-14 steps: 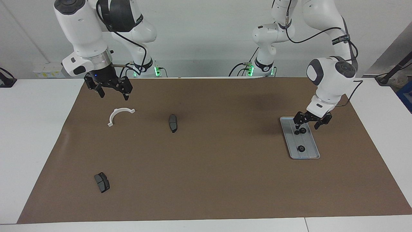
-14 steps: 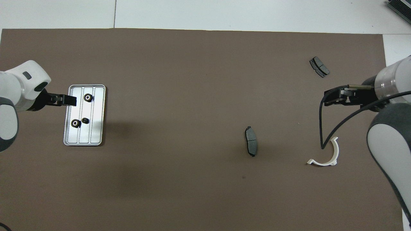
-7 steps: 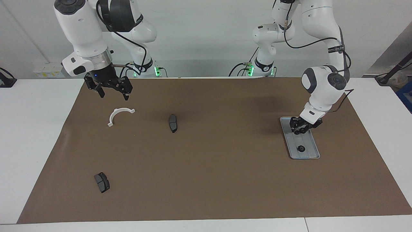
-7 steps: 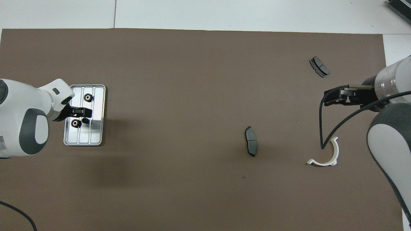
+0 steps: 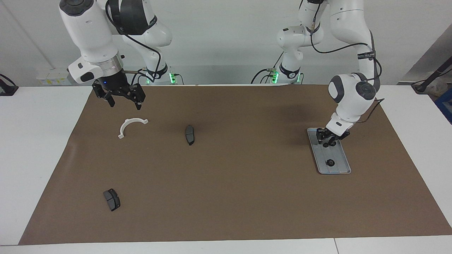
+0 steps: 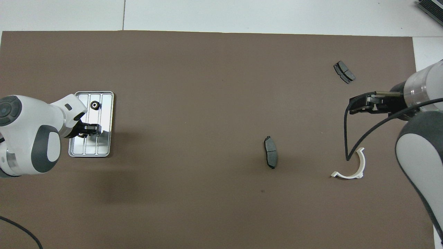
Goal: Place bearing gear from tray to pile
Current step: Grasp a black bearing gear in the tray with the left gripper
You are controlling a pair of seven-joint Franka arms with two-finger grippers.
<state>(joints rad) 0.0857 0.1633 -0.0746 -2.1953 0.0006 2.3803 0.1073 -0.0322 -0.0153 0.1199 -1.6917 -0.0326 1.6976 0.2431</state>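
Down low, left gripper (image 5: 330, 139) in tray (image 5: 339, 167), no labels

brown mat (image 5: 233, 183) on white table (image 5: 39, 148)

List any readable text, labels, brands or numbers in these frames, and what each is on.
None can be read.
Black band on the left arm's cable: pale lettering, too small to read.
Tray, gears on it, white half-ring bracket, two dark brake-pad pieces: no markings visible.
Left gripper and right gripper: no lettering visible.
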